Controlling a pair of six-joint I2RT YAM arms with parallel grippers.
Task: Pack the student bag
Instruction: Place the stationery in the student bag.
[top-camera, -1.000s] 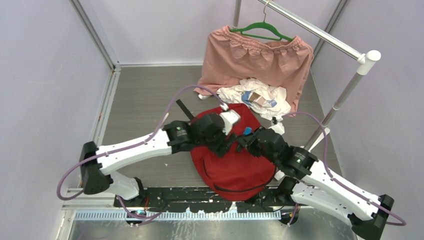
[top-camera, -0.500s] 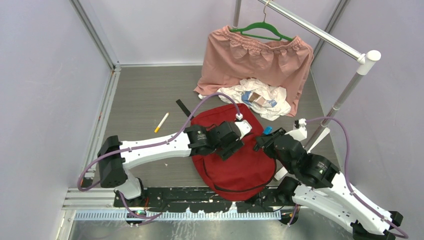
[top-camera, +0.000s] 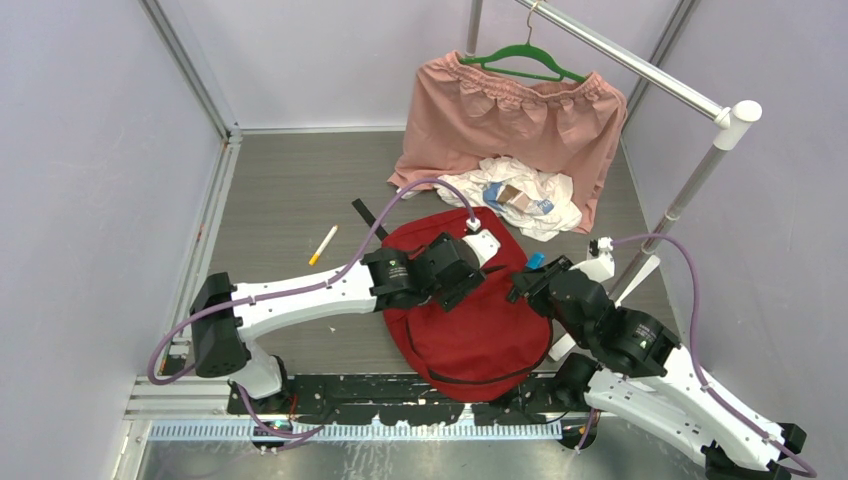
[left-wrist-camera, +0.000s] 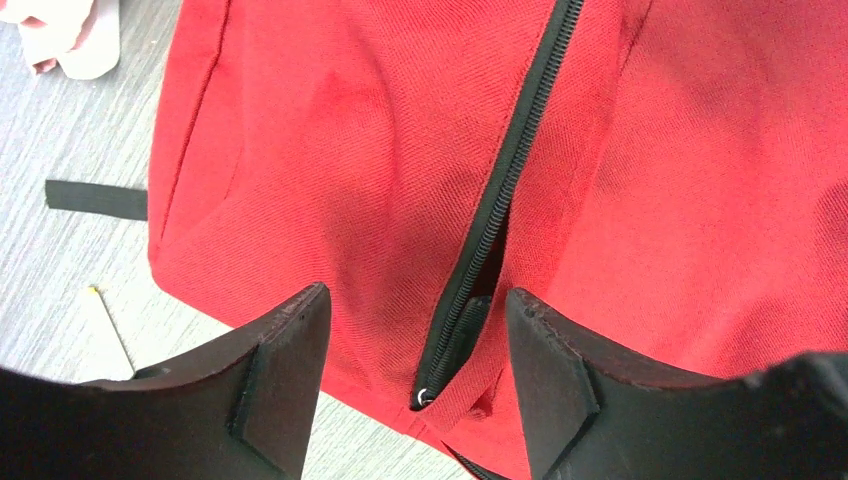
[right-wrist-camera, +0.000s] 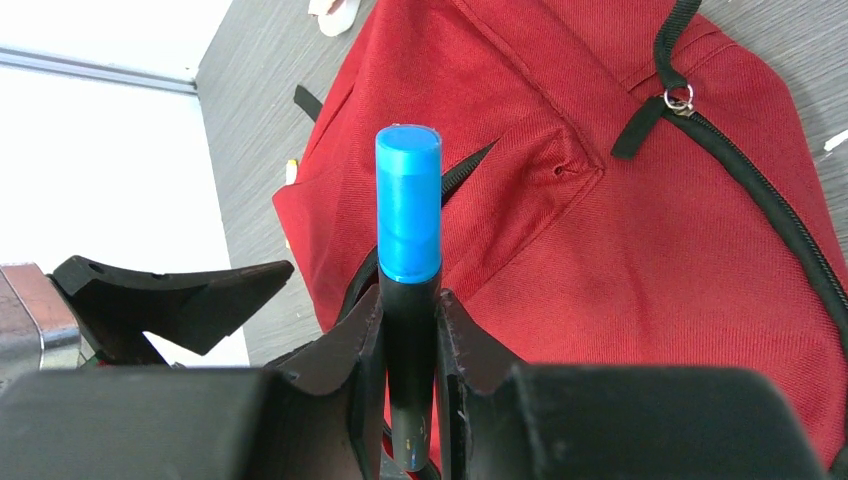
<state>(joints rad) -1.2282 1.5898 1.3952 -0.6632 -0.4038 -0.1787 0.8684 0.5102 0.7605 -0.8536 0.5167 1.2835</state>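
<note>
**Marker held at the bag**

We note the right gripper (right-wrist-camera: 408, 300) clenched on a blue-capped marker (right-wrist-camera: 408, 200) at the red bag's (top-camera: 480, 330) right edge. The bag lies flat on the table (top-camera: 290, 190) between both arms. The left gripper (left-wrist-camera: 415, 330) hangs released over its zipper (left-wrist-camera: 510, 170). Beyond lie a white cloth (top-camera: 520, 195) and a pink garment (top-camera: 500, 115)

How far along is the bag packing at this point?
Done: the student bag lies flat with its zipper parted a little near the end. In hand: the right claw is shut on a blue-capped marker above the bag, and the left claw hangs open over the zipper gap. Left: the marker is not yet inside, and a pale pen lies on the table to the bag's left.
</note>
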